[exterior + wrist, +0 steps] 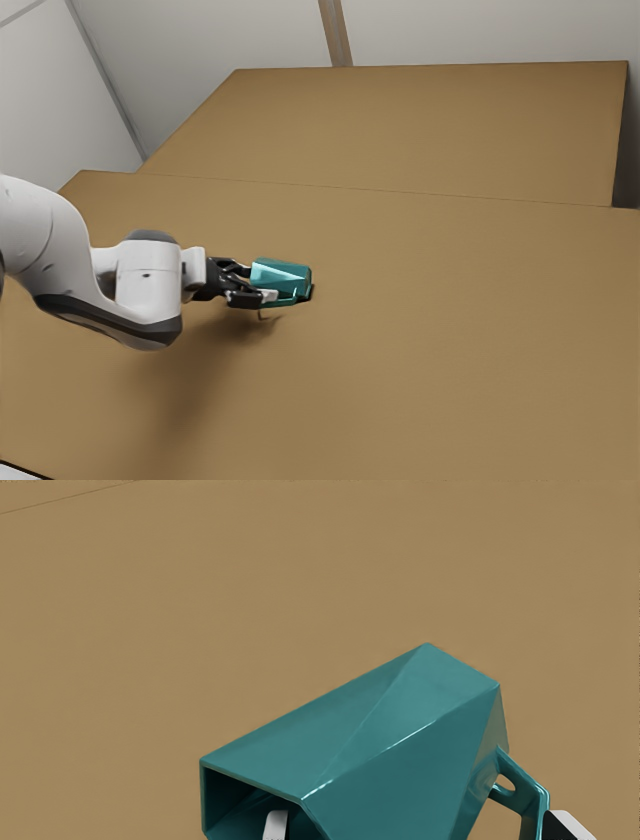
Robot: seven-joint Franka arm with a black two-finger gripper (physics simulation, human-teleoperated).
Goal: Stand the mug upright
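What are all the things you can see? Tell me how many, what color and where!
faceted, angular mug: 1, teal, tipped on its side at the hand
flat near tabletop: 1, brown, under the arm
flat far surface: 1, brown, beyond the near one, meeting it at a thin line
upright strip: 1, brown, behind the far surface
plain background: 1, pale grey, behind everything
jointed robot arm: 1, white with grey and black parts, coming from the exterior view's left
two-fingered hand: 1, black with pale fingertips, one finger in the mug's mouth, one by its handle
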